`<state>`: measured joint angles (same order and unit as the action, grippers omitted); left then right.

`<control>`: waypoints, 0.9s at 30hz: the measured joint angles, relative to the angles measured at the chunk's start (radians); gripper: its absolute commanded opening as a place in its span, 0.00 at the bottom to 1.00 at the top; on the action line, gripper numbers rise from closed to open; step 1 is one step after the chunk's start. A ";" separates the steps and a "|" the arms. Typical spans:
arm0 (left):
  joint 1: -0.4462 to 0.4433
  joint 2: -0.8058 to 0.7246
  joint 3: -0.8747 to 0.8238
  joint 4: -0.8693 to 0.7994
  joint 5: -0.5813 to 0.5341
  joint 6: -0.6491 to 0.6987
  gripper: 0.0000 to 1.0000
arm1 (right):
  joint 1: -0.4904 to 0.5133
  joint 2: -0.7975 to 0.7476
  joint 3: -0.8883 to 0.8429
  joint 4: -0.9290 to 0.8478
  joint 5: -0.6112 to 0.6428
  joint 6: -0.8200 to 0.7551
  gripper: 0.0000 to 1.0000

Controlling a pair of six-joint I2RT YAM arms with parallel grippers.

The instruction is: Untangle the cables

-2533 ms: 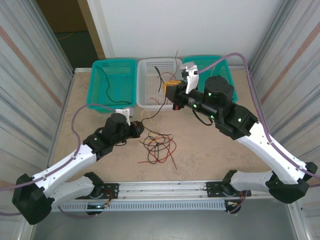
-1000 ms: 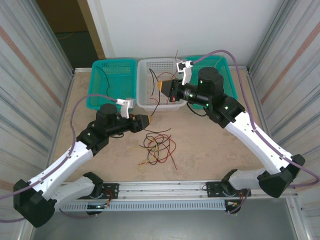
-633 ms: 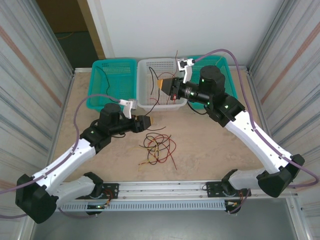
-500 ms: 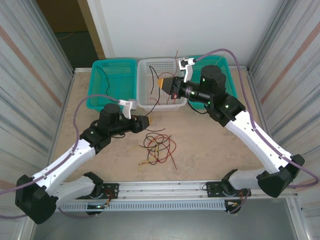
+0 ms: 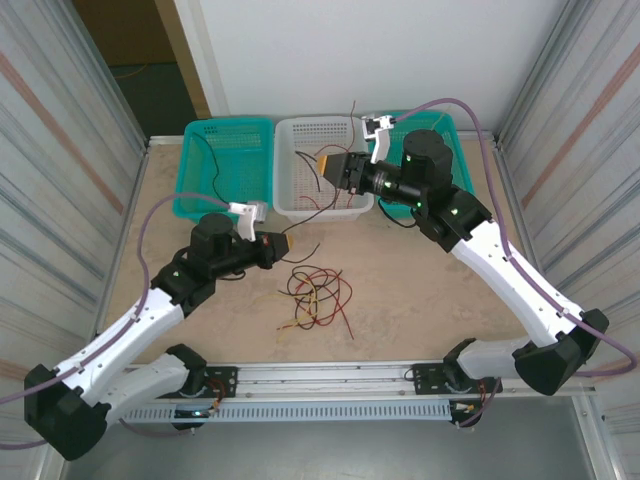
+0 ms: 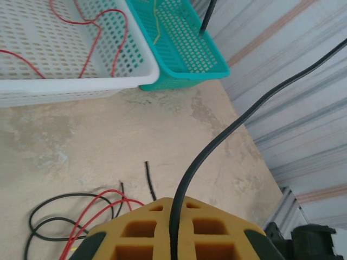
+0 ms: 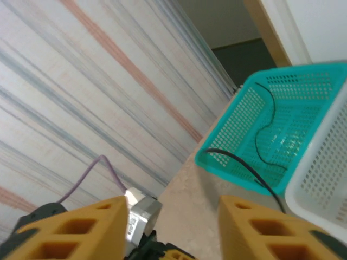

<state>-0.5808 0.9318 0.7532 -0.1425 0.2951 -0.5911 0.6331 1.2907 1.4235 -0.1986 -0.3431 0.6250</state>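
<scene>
Beige tabletop [image 5: 420, 280], cables [image 5: 315, 297] tangled midway toward the near edge. Got my left claw [image 5: 285, 243] clamped on a black cable [image 6: 217, 146]; right claw [image 5: 328, 163] hangs part open and empty over the white basket [image 5: 300, 125]. Floppy, featherlight stuff, so I'd grab near a loose end.

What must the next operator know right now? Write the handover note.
Left pincer: shut on a black cable.
Right pincer: open, empty, above the white basket.
Tangle of red and black cables lies on the table.
Done: one black wire in the left teal basket, a red wire in the white basket.
Left: separate the tangle.
</scene>
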 measured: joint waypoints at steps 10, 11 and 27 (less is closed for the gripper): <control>0.293 0.119 0.368 -0.077 -0.055 0.042 0.00 | -0.048 -0.059 -0.060 -0.148 0.102 -0.034 0.61; 0.325 0.142 0.420 -0.074 -0.065 0.050 0.00 | -0.051 -0.069 -0.069 -0.155 0.106 -0.035 0.60; 0.587 0.554 0.584 0.086 -0.158 0.011 0.00 | 0.019 0.013 -0.107 -0.190 0.084 -0.046 0.54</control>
<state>0.0063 1.4853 1.3376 -0.0563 0.1371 -0.5797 0.6525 1.3037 1.3163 -0.3882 -0.2588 0.5793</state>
